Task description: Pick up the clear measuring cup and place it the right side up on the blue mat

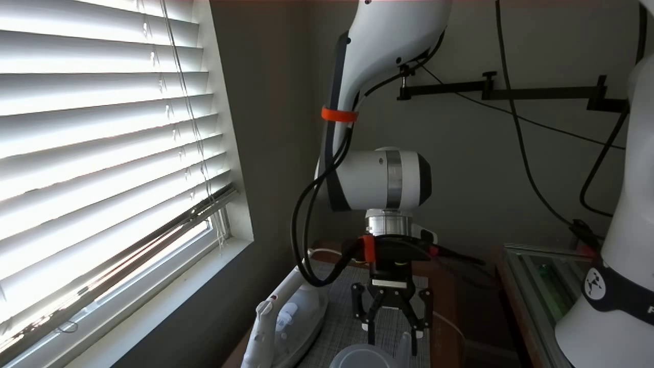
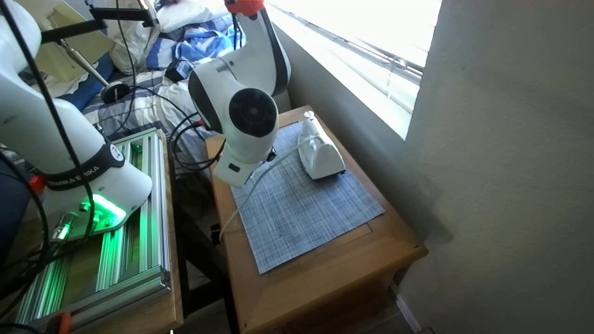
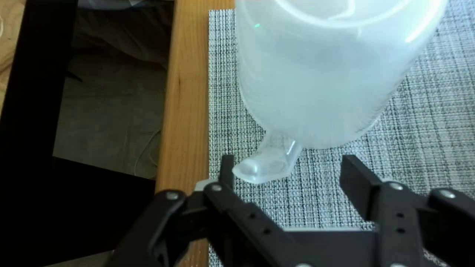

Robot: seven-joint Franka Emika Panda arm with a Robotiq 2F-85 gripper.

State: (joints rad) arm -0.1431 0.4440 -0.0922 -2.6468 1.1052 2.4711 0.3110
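Note:
The clear measuring cup point(image 3: 315, 92) stands on the blue mat point(image 3: 426, 141) in the wrist view, its short handle point(image 3: 271, 159) pointing towards my gripper. A round face with a ring points up; whether it is base or rim is hard to tell. The cup also shows at the bottom of an exterior view point(image 1: 361, 356), partly cut off. My gripper point(image 3: 287, 170) is open and empty; the handle end lies between its fingers in the picture, nearer the left finger. It also shows above the mat in an exterior view point(image 1: 393, 345). In an exterior view, the arm hides cup and fingers over the mat point(image 2: 301, 222).
A white iron point(image 2: 322, 155) stands on the mat by the window side, also seen in an exterior view point(image 1: 294, 322). Its white cord point(image 2: 260, 178) crosses the mat. The wooden table point(image 2: 320, 287) edge runs close along the mat point(image 3: 187, 92), with a gap beyond it.

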